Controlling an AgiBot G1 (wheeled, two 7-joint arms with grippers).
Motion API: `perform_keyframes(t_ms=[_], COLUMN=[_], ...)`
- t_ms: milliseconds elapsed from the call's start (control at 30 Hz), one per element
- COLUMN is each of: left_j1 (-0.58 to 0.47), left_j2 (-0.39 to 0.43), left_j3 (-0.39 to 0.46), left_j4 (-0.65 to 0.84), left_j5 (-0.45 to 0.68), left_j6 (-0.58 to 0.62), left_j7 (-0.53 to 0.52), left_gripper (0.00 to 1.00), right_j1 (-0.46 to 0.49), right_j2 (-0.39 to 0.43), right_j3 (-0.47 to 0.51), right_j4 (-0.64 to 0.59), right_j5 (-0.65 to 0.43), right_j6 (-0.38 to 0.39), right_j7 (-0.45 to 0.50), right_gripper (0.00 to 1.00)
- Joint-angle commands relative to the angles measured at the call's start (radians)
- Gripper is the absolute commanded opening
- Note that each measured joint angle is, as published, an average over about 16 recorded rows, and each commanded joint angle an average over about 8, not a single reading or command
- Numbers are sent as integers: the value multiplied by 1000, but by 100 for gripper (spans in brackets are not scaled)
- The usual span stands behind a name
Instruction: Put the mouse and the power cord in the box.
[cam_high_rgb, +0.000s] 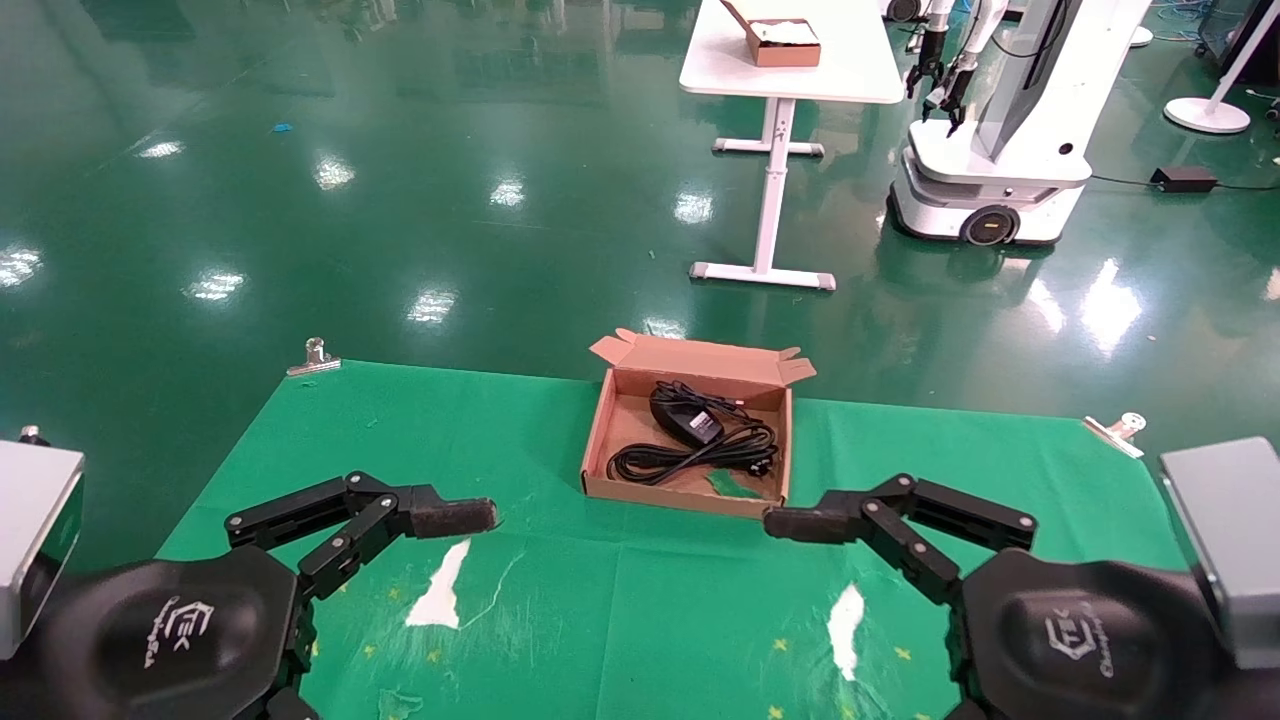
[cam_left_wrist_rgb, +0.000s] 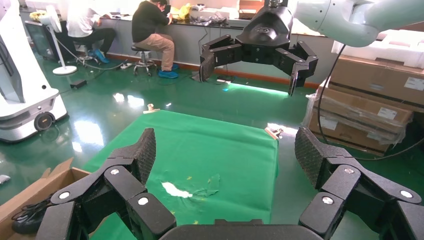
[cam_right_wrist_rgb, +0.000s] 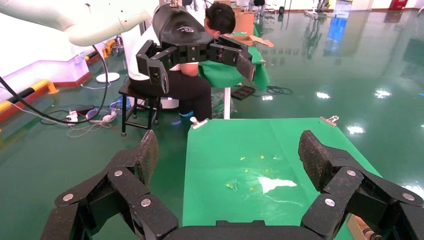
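Observation:
The open brown cardboard box sits on the green cloth at the middle of the table's far edge, lid flap up. Inside lie the black mouse toward the back and the looped power cord in front of it, beside a green scrap. My left gripper hovers open and empty, near and left of the box. Mirroring it to the near right of the box, my right gripper is also open and empty. Both wrist views show widely spread fingers over bare cloth. One corner of the box shows in the left wrist view.
Metal clips pin the cloth at the far corners. White tears mark the cloth near me. Beyond, on the green floor, stand a white table with another brown box and another robot.

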Motion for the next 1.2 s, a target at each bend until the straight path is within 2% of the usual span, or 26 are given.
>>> perform_keyframes(t_ms=[33, 1200], left_j1=[-2, -8], left_j2=[2, 9], left_j3=[2, 8], left_j4=[2, 10], left_j5=[2, 9], left_j6=[-2, -9], left_j7=[-1, -3], left_gripper=[100, 100], right_j1=[1, 6], right_j2=[0, -2], right_j3=[0, -2], right_j4=[-2, -11], right_j5=[-1, -5], right_j6=[0, 2], right_j7=[-1, -4], right_gripper=[100, 100])
